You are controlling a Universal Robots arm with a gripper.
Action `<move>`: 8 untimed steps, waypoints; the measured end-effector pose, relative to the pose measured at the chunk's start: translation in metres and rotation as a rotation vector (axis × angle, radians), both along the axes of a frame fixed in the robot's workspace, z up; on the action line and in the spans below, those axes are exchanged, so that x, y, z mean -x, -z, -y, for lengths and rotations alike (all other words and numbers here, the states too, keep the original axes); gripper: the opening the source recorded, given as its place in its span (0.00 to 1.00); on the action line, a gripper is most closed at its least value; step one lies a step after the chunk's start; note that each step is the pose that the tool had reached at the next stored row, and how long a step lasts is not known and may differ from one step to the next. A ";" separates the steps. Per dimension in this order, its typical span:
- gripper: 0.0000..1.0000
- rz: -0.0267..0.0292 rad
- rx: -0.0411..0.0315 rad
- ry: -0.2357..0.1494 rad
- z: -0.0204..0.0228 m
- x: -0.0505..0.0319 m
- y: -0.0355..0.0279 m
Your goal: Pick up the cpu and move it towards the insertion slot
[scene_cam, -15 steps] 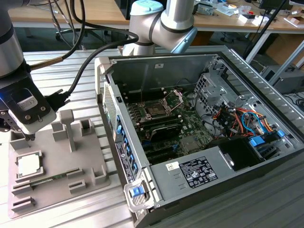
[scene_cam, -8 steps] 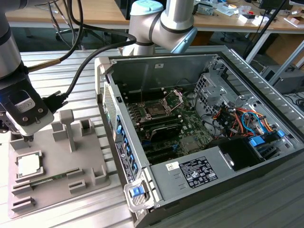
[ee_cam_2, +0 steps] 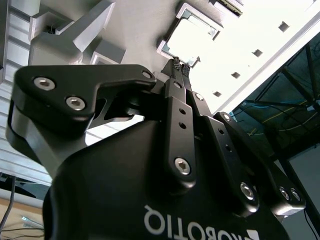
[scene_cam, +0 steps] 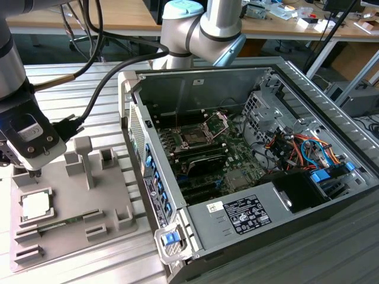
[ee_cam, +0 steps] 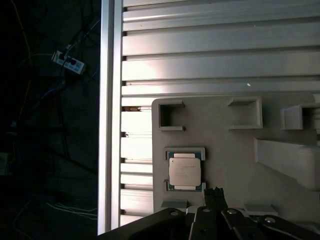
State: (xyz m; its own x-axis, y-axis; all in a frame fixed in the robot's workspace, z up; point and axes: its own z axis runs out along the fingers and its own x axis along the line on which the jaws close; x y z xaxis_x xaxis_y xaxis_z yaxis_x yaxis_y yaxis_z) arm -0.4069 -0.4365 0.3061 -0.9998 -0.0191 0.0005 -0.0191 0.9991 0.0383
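The cpu is a small silvery square chip lying flat in a square recess of the grey tray at the exterior view's left. It also shows in the first wrist view as the cpu and in the second wrist view as a bright square cpu. My gripper hangs just above the tray beside the chip, apart from it. Its black fingertips are pressed together, shut on nothing. The insertion slot sits on the green board inside the open computer case, its metal bracket raised.
Grey tray posts and blocks stand close to the gripper. The case wall rises between tray and board. Inside lie memory slots, a drive cage and coloured cables. A thick cable trails from my wrist.
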 end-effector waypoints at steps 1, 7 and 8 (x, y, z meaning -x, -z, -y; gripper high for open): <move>0.11 0.0000 0.0000 0.000 0.0000 0.0000 0.0001; 0.11 0.0000 0.0000 0.000 0.0000 0.0001 0.0019; 0.11 -0.0001 0.0000 0.000 0.0000 0.0001 0.0020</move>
State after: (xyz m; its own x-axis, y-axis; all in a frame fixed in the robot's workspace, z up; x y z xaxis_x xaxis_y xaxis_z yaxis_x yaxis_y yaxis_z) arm -0.4070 -0.4365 0.3041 -0.9998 -0.0191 0.0005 -0.0191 0.9991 0.0383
